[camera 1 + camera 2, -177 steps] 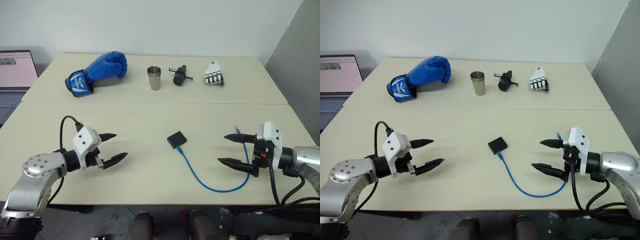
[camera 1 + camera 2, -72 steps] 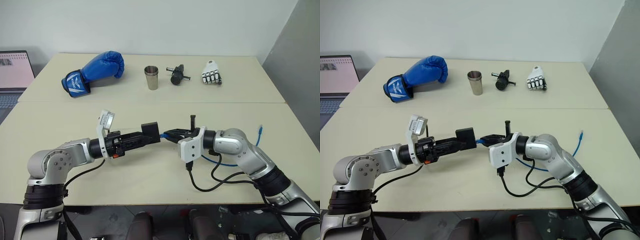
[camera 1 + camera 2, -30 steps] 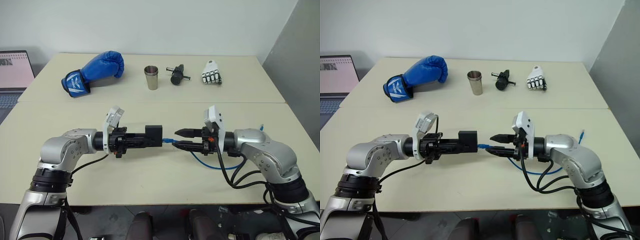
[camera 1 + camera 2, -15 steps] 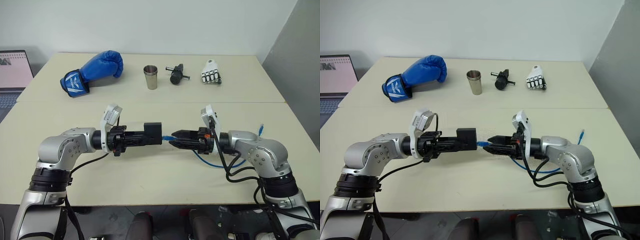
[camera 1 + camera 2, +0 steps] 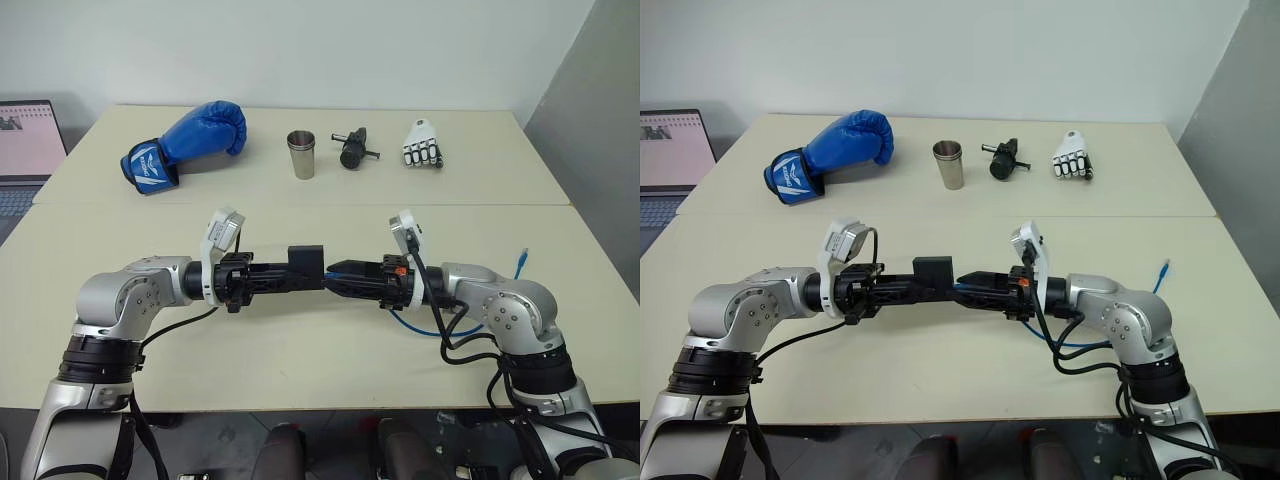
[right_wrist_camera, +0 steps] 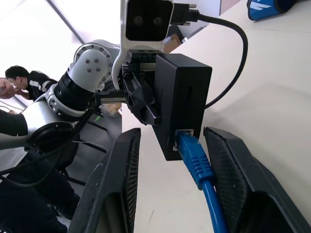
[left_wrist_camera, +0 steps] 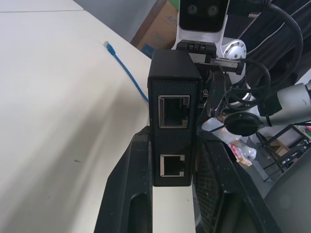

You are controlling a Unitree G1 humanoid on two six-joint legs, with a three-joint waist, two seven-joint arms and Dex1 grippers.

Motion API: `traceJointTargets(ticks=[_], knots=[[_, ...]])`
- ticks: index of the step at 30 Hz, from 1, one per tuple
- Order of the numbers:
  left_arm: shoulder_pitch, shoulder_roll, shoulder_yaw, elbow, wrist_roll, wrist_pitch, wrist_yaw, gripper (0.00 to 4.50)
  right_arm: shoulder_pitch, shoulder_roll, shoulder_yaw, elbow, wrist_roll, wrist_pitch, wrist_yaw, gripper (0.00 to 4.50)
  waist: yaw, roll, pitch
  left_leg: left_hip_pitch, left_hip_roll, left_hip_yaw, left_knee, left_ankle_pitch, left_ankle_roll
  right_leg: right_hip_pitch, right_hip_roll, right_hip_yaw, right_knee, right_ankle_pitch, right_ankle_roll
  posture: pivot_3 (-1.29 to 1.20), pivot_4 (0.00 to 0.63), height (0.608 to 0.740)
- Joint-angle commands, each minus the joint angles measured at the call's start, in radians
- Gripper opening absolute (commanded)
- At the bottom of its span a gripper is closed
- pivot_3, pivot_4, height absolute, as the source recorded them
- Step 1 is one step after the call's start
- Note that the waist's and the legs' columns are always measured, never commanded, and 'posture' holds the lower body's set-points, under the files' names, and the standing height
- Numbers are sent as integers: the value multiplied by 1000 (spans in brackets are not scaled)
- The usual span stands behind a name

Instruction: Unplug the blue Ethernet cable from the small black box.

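Note:
My left gripper (image 5: 298, 273) is shut on the small black box (image 5: 306, 264), holding it level above the table's middle. The left wrist view shows the box (image 7: 174, 87) clamped between the fingers, two empty ports facing the camera. The blue Ethernet cable (image 6: 197, 158) is plugged into the box's (image 6: 182, 97) other side. From there the cable (image 5: 432, 327) loops over the table to a free plug (image 5: 522, 258) at the right. My right gripper (image 5: 336, 272) points at the box and is open, one finger on each side of the plug without touching it.
Along the far edge of the table (image 5: 300, 350) lie a blue boxing glove (image 5: 185, 145), a steel cup (image 5: 301, 155), a black cylindrical gadget (image 5: 354, 150) and a white robot-hand model (image 5: 424, 147). A laptop (image 5: 25, 150) sits at the far left. A person (image 6: 19, 80) sits behind my left arm.
My right gripper has slid left toward the box and rolled, so its fingers now straddle the plug. The left gripper has lifted the box off the table.

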Motion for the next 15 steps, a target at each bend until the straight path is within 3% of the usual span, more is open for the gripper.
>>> traceJointTargets(ticks=[1,15], knots=[[-17,5,28,-22,-15,1,-5,777,-10,4,-1,-10,5,-1,-1,2172,0,0,0,0,0,0,0,0,0,0,0,0,0,0,0,0,150,740],[-17,9,29,-29,-17,7,-1,777,4,-20,6,-5,16,12,19,2172,0,0,0,0,0,0,0,0,0,0,0,0,0,0,0,0,150,740]])
